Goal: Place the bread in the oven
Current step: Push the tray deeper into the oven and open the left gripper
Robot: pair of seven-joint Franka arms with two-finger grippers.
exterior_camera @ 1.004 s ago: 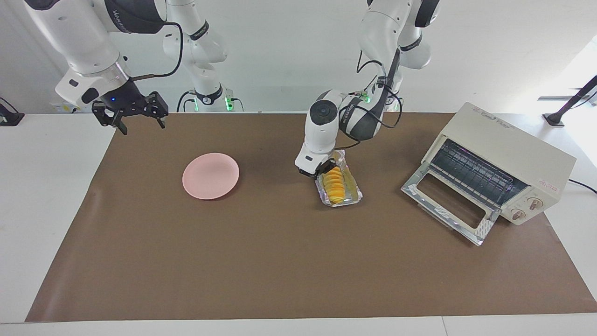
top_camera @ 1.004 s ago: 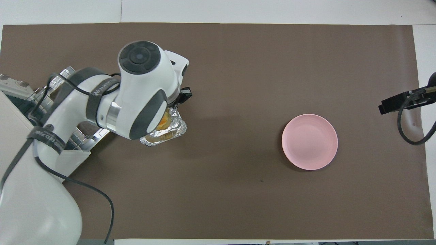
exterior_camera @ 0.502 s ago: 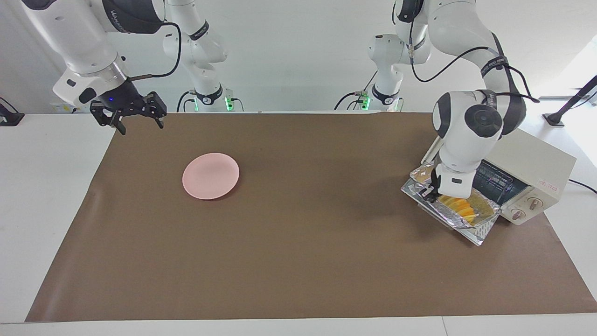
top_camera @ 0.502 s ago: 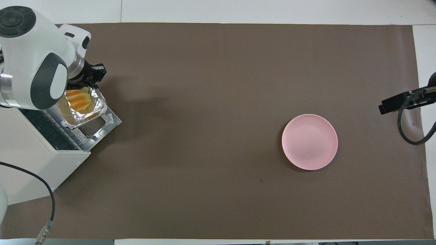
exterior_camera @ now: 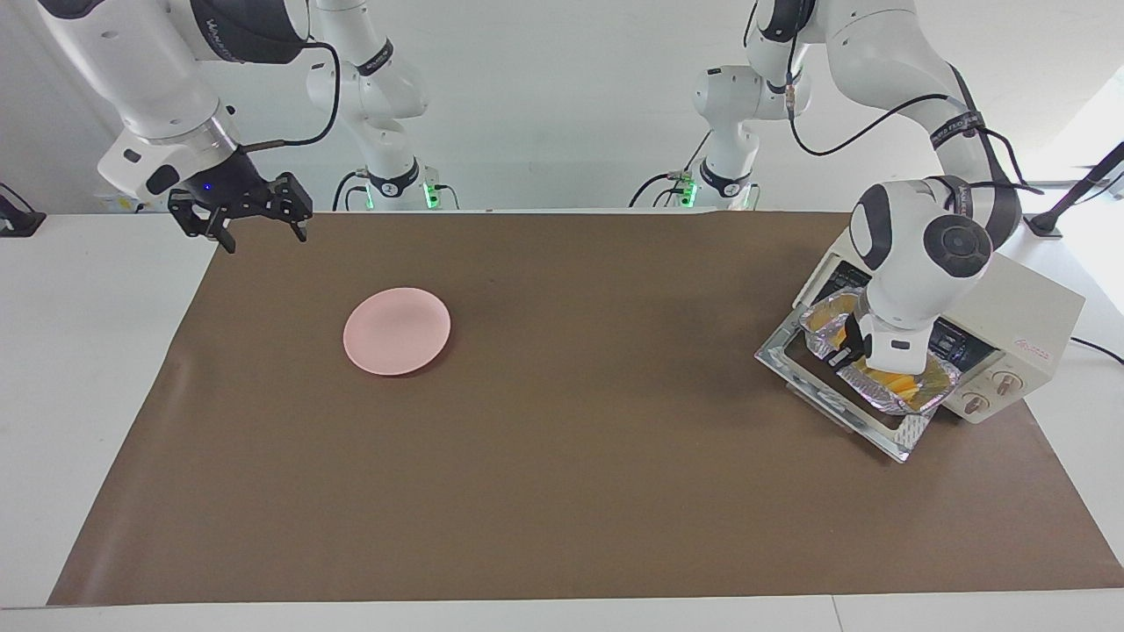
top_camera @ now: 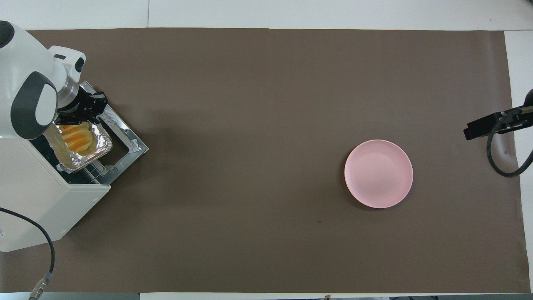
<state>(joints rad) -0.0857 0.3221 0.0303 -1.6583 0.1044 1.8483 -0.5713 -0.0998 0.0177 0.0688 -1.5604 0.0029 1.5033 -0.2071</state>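
Facing view: left gripper (exterior_camera: 850, 349) clamped on foil tray (exterior_camera: 878, 386) rim; bread (exterior_camera: 896, 383) in tray at the oven (exterior_camera: 1010, 307) mouth, over the dropped door (exterior_camera: 834, 395). Right gripper (exterior_camera: 255, 215) waits, fingers spread, over the mat (exterior_camera: 527, 491) edge.

Overhead view: pink plate (top_camera: 378, 173) sits well apart; open mat between.

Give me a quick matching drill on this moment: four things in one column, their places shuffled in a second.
1. bread
2. pink plate
3. left gripper
4. right gripper

a. bare on the brown mat
b. in the foil tray at the oven mouth
c. over the open oven door, at the tray's rim
d. waiting over the mat's edge at the right arm's end

Pairs: 1-b, 2-a, 3-c, 4-d
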